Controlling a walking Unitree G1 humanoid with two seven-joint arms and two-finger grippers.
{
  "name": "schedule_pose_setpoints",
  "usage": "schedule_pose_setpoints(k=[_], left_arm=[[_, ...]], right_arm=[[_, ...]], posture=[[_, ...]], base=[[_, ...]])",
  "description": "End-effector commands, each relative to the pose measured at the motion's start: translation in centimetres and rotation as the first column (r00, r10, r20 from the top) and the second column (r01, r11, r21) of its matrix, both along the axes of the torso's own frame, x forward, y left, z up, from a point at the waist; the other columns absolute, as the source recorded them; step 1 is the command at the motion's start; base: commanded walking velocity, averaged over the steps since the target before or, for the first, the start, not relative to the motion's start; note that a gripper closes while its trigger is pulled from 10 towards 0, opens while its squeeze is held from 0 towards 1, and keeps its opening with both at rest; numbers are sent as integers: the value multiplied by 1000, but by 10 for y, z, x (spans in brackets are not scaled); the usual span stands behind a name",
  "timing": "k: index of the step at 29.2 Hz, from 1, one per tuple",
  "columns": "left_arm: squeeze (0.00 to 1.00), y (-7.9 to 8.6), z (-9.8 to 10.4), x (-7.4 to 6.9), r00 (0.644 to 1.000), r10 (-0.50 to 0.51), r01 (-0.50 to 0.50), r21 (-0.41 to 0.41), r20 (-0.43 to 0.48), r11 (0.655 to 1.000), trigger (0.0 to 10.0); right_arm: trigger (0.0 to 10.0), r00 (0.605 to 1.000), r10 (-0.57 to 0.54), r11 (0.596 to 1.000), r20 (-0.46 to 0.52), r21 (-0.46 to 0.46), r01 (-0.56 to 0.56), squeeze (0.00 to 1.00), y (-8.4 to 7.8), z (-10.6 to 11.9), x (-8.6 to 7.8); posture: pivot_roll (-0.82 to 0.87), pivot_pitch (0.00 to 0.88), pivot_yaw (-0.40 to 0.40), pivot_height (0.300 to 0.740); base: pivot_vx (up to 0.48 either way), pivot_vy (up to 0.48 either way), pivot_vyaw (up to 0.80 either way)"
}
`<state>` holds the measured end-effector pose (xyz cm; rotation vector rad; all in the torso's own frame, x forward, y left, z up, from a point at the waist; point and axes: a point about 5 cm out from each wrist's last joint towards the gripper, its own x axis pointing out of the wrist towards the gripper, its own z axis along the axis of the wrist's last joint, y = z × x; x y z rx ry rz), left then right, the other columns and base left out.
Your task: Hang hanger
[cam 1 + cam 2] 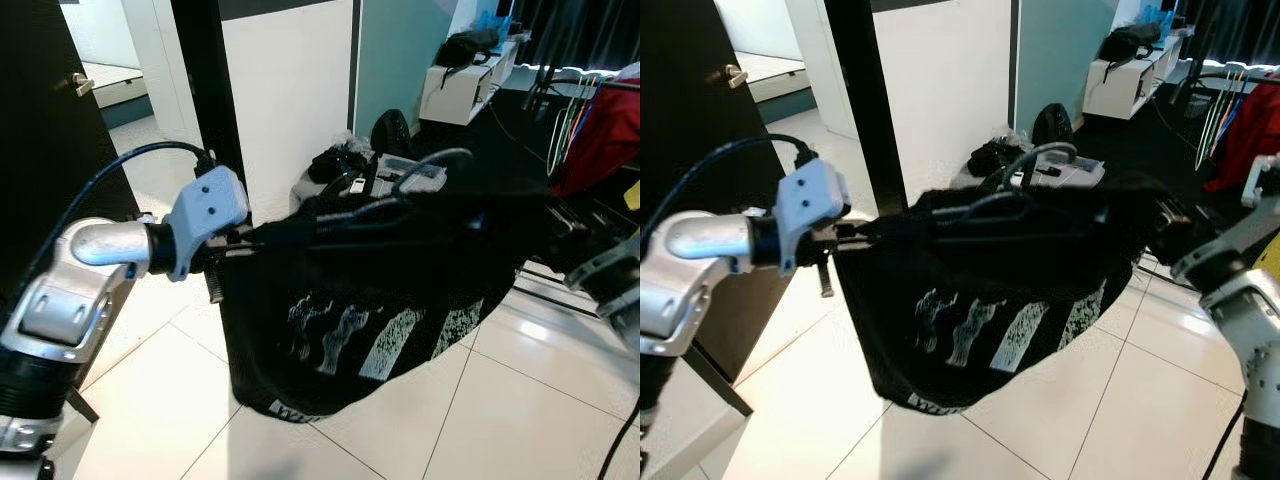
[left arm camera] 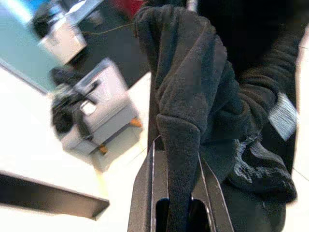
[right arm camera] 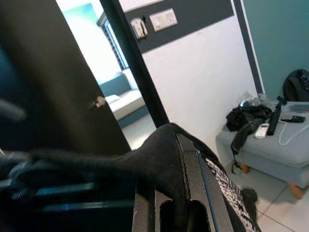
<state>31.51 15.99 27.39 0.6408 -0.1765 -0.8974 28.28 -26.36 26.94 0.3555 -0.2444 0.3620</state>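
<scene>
Left eye view, left claw [image 1: 232, 247] and right claw [image 1: 1160, 225] outstretched, gripping black garment [image 1: 350, 300].

Both hands [image 2: 176, 193] [image 3: 176, 203] raised, clamped tight.

Your two head views look forward and down across the white tiled floor [image 1: 150, 420]. Each wrist view sits very close behind its own fingers, and both share the low grey upholstered stool [image 2: 104, 113] by the wall.
</scene>
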Motion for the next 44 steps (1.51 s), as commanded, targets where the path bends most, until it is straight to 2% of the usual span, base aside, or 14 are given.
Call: schedule_pose_setpoints(k=[1, 8, 10, 15, 16, 18, 19, 26, 29, 35, 36, 38, 39, 44], left_arm=[[0, 2, -1, 8, 995, 103, -103, -41, -3, 994, 10000], [0, 0, -19, 19, 964, 235, -255, -182, -123, 950, 10000], [0, -7, -22, 18, 958, 233, -270, -252, -169, 929, 10000], [0, -11, -22, 17, 957, 227, -272, -281, -182, 920, 10000], [0, -13, -22, 16, 954, 230, -281, -307, -192, 909, 10000], [0, -12, -22, 17, 952, 241, -293, -333, -191, 896, 10000], [0, -12, -21, 18, 950, 247, -302, -367, -189, 880, 10000], [0, -11, -20, 18, 951, 249, -304, -414, -182, 858, 10000], [0, -6, -23, 15, 953, 250, -301, -529, -169, 793, 10000], [0, 0, -31, 14, 944, 279, -330, -576, -178, 748, 10000], [0, 4, -38, 13, 936, 298, -349, -585, -185, 732, 10000], [0, 4, -38, 13, 936, 298, -349, -585, -185, 732, 10000], [0, 7, -54, 9, 923, 320, -384, -580, -215, 718, 10000], [0, -6, -103, -18, 892, 322, -447, -523, -316, 725, 10000]], right_arm=[[0, 999, 11, 1000, 37, -15, -11, 0, 8, 8, 1], [0, 991, 126, 992, -40, -25, -127, 0, 47, -16, 3], [0, 976, 151, 981, -155, -94, -167, 0, 64, -46, 3], [1020, 965, 139, 975, -223, -140, -173, 0, 71, -64, 2], [10000, 953, 102, 972, -286, -175, -157, 0, 73, -81, 3], [10000, 942, 56, 975, -332, -184, -123, 39, 70, -92, 5], [10000, 935, 25, 977, -354, -188, -97, 1000, 65, -98, 6], [10000, 932, -13, 980, -361, -190, -60, 1000, 56, -101, 5], [10000, 921, -120, 970, -371, -242, 29, 1000, 25, -107, 0], [10000, 926, -143, 967, -349, -249, 55, 1000, 14, -106, -6], [10000, 928, -167, 965, -334, -250, 84, 447, 9, -105, -9], [10000, 928, -167, 965, -334, -250, 84, 447, 9, -105, -9], [10000, 916, -203, 960, -345, -254, 117, 0, 6, -113, -12], [10000, 888, -245, 965, -390, -189, 183, 0, 8, -138, -24]], posture=[[-103, 0, 11, 740], [-109, 0, 13, 740], [-108, 0, 16, 740], [-107, 0, 19, 740], [-105, 0, 20, 740], [-104, 0, 20, 740], [-104, 0, 19, 740], [-106, 0, 18, 740], [-106, 0, 16, 740], [-112, 0, 16, 740], [-121, 0, 18, 740], [-121, 0, 18, 740], [-132, 0, 15, 740], [-144, 0, 3, 740]], base=[[0, 0, 0], [0, 0, 0], [0, 0, 0], [0, 0, 0], [0, 0, 0], [0, 0, 0], [0, 0, 0], [0, 0, 0], [0, 0, 0], [0, 0, 0], [0, 0, 0], [0, 0, 0], [0, 0, 0], [0, 0, -785]])
